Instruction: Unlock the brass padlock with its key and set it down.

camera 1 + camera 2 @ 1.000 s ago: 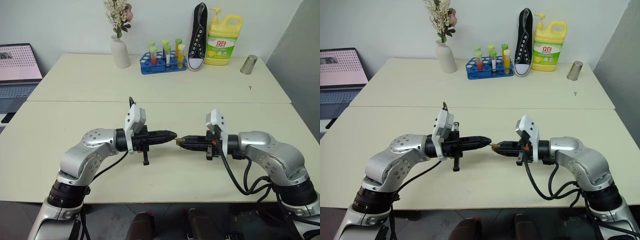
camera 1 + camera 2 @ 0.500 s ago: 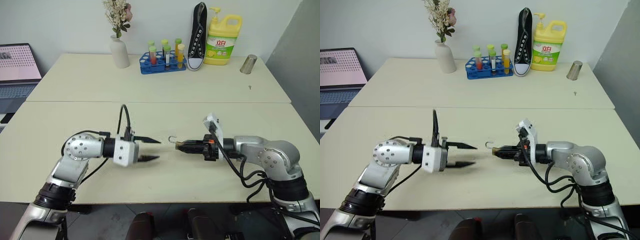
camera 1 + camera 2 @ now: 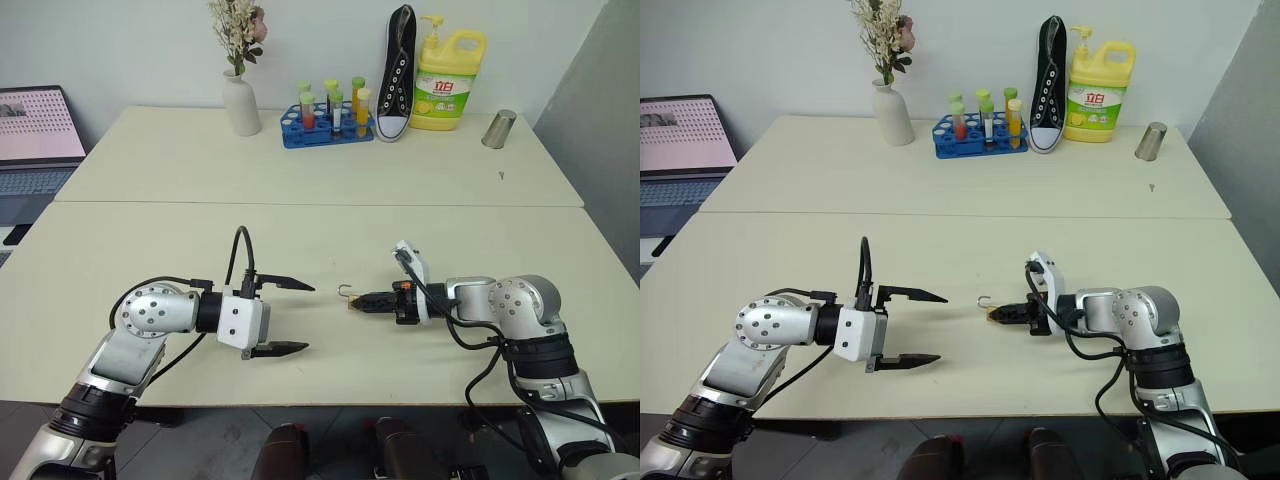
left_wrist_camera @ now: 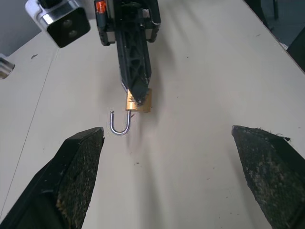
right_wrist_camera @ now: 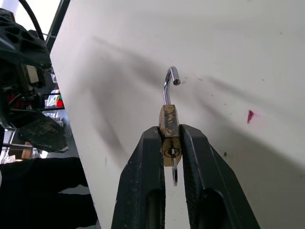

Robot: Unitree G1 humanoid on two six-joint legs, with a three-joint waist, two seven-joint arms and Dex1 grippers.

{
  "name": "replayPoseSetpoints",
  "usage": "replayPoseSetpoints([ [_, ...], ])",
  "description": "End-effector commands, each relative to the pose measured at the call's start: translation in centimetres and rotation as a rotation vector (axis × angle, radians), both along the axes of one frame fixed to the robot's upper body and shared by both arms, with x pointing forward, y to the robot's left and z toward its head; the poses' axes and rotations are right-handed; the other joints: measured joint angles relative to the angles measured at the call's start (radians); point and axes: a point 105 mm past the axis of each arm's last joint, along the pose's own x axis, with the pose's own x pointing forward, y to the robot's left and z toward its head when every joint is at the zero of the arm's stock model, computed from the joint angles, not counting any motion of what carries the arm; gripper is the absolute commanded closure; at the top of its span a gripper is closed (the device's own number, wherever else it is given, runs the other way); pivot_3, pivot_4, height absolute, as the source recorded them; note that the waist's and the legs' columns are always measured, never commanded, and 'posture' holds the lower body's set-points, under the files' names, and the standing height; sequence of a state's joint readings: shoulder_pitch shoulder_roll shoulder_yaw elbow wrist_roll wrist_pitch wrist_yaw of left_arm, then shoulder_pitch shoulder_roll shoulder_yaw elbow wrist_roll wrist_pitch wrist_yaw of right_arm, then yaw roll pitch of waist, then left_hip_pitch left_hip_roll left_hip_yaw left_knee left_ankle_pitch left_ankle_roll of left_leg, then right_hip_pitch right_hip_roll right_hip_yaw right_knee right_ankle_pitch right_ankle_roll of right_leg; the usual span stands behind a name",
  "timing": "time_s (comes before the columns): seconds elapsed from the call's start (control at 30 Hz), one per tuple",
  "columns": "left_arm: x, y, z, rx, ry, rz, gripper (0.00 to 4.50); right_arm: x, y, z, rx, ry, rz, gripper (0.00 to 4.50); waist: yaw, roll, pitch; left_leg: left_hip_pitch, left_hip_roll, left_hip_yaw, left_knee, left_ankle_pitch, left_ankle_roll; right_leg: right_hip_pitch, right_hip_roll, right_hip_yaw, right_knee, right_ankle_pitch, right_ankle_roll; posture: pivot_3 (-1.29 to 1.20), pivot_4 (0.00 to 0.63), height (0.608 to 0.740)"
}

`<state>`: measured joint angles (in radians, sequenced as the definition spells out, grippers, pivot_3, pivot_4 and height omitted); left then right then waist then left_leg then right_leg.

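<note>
The left gripper [image 3: 290,316] hangs nearest, fingers spread wide and holding nothing, well apart from the lock. Just beyond, the right gripper [image 3: 358,300] pinches the brass padlock [image 4: 138,101] by its body, low over the counter [image 3: 330,245], shackle swung free, so it looks unlocked and ready to set down (the key [image 5: 174,172] seems to hang from the keyhole). At the far edge, a blue rack [image 3: 322,128] holds coloured tubes and a white vase [image 3: 240,105] holds dried flowers.
</note>
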<state>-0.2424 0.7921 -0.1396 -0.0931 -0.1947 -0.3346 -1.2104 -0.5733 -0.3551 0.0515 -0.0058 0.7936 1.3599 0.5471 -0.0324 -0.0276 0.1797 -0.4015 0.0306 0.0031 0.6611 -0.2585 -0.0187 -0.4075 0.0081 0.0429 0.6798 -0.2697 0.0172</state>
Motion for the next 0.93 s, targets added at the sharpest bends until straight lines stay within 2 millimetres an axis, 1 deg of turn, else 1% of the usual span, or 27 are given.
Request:
replayPoseSetpoints([
  [0.03, -0.2, -0.1, 1.2, -0.037, -0.014, 0.013, 0.0, 0.7, -0.3, 0.3, -0.025, -0.03, 0.004, 4.35, 0.0, 0.0, 0.0, 0.0, 0.0, 0.0, 0.0, 0.0, 0.0, 0.0, 0.0, 0.0, 0.0, 0.0, 0.0, 0.0, 0.15, 0.74],
  [0.07, -0.2, -0.2, 1.2, -0.046, -0.002, 0.02, 0.0, 0.8, -0.4, 0.1, -0.039, -0.03, 0.004, 3.59, 0.0, 0.0, 0.0, 0.0, 0.0, 0.0, 0.0, 0.0, 0.0, 0.0, 0.0, 0.0, 0.0, 0.0, 0.0, 0.0, 0.15, 0.74],
  [0.1, -0.2, -0.2, 1.2, -0.056, 0.017, 0.029, 0.0, 0.9, -0.6, -0.1, -0.057, -0.037, 0.001, 3.35, 0.0, 0.0, 0.0, 0.0, 0.0, 0.0, 0.0, 0.0, 0.0, 0.0, 0.0, 0.0, 0.0, 0.0, 0.0, 0.0, 0.15, 0.74],
  [0.17, -0.2, -0.3, 1.3, -0.064, 0.039, 0.038, 0.0, 1.0, -0.9, -0.2, -0.07, -0.045, -0.002, 2.54, 0.0, 0.0, 0.0, 0.0, 0.0, 0.0, 0.0, 0.0, 0.0, 0.0, 0.0, 0.0, 0.0, 0.0, 0.0, 0.0, 0.15, 0.74],
  [0.23, 0.0, -0.2, 1.4, -0.092, 0.082, 0.073, 0.0, 1.0, -1.3, -0.1, -0.082, -0.061, -0.003, 1.85, 0.0, 0.0, 0.0, 0.0, 0.0, 0.0, 0.0, 0.0, 0.0, 0.0, 0.0, 0.0, 0.0, 0.0, 0.0, 0.0, 0.15, 0.74],
  [0.3, 0.7, -0.1, 1.4, -0.125, 0.143, 0.148, 0.0, 0.9, -2.0, -0.1, -0.125, -0.107, 0.008, 1.11, 0.001, 0.0, 0.0, 0.0, 0.0, -0.001, 0.0, 0.0, 0.0, 0.0, 0.001, 0.0, 0.0, 0.0, 0.0, 0.0, 0.15, 0.74],
  [0.33, 1.2, 0.0, 1.3, -0.13, 0.169, 0.188, 0.0, 0.6, -2.7, -0.1, -0.157, -0.143, 0.018, 0.81, 0.003, 0.0, 0.0, 0.0, 0.0, -0.001, 0.0, 0.0, 0.0, 0.0, 0.001, -0.001, 0.0, 0.0, 0.0, 0.0, 0.15, 0.74],
  [0.37, 1.4, 0.0, 1.2, -0.132, 0.185, 0.214, 0.0, 0.4, -3.1, -0.1, -0.177, -0.168, 0.027, 0.4, 0.004, 0.0, 0.0, 0.0, -0.001, -0.001, 0.001, 0.0, 0.0, 0.001, 0.001, -0.001, 0.0, 0.0, 0.0, 0.0, 0.15, 0.74],
  [0.4, 1.9, 0.1, 1.2, -0.131, 0.18, 0.246, 0.0, 0.1, -3.6, -0.1, -0.213, -0.223, 0.042, 0.11, 0.005, 0.0, 0.0, 0.0, -0.001, -0.001, 0.001, 0.0, 0.0, 0.001, 0.001, -0.002, 0.0, 0.0, 0.001, 0.0, 0.15, 0.74],
  [0.43, 2.2, 0.1, 1.2, -0.13, 0.176, 0.268, 0.0, -0.1, -4.0, 0.0, -0.237, -0.263, 0.056, 0.05, 0.007, 0.0, 0.0, 0.0, -0.002, -0.001, 0.001, 0.0, 0.0, 0.001, 0.001, -0.002, -0.001, 0.0, 0.001, 0.0, 0.15, 0.74],
  [0.5, 2.2, 0.2, 1.0, -0.113, 0.192, 0.284, 0.0, -0.6, -4.4, 0.7, -0.235, -0.329, 0.068, 0.05, 0.005, 0.0, 0.0, 0.0, -0.002, -0.001, 0.001, 0.0, 0.0, 0.001, 0.001, -0.001, -0.001, -0.001, 0.001, 0.0, 0.15, 0.74],
  [0.57, 1.7, 0.3, 0.7, -0.077, 0.227, 0.267, 0.0, -1.2, -4.8, 2.1, -0.234, -0.455, 0.095, 0.05, 0.004, 0.0, 0.0, 0.0, -0.002, -0.001, 0.001, 0.0, 0.0, 0.001, 0.001, -0.001, -0.001, -0.001, 0.002, 0.0, 0.15, 0.74],
  [0.6, 1.6, 0.3, 0.6, -0.068, 0.235, 0.263, 0.0, -1.4, -4.8, 2.3, -0.236, -0.49, 0.106, 0.05, 0.003, 0.0, 0.0, 0.0, -0.002, -0.001, 0.0, 0.0, 0.0, 0.001, 0.001, -0.001, -0.001, -0.001, 0.002, 0.0, 0.15, 0.74],
  [0.73, 0.7, 0.5, 0.5, -0.043, 0.301, 0.211, 0.0, -3.3, -5.2, 4.3, -0.233, -0.669, 0.168, 0.05, 0.0, 0.0, 0.0, 0.0, 0.0, -0.001, 0.0, 0.0, 0.0, 0.0, 0.001, -0.001, -0.001, -0.001, 0.001, 0.0, 0.15, 0.74],
  [0.87, 0.5, 0.5, 0.5, -0.033, 0.335, 0.185, 0.0, -4.6, -6.0, 4.7, -0.253, -0.704, 0.192, 0.05, 0.001, 0.0, 0.0, 0.0, 0.0, -0.001, 0.0, 0.0, 0.0, 0.0, 0.004, -0.001, -0.001, -0.001, 0.001, 0.0, 0.15, 0.74],
  [0.93, 0.5, 0.6, 0.4, -0.028, 0.341, 0.179, 0.0, -4.9, -6.1, 4.7, -0.261, -0.714, 0.201, 0.05, 0.002, 0.0, 0.0, 0.0, 0.0, -0.001, 0.0, 0.0, 0.0, 0.001, 0.004, 0.0, -0.001, -0.001, 0.001, 0.0, 0.15, 0.74],
])
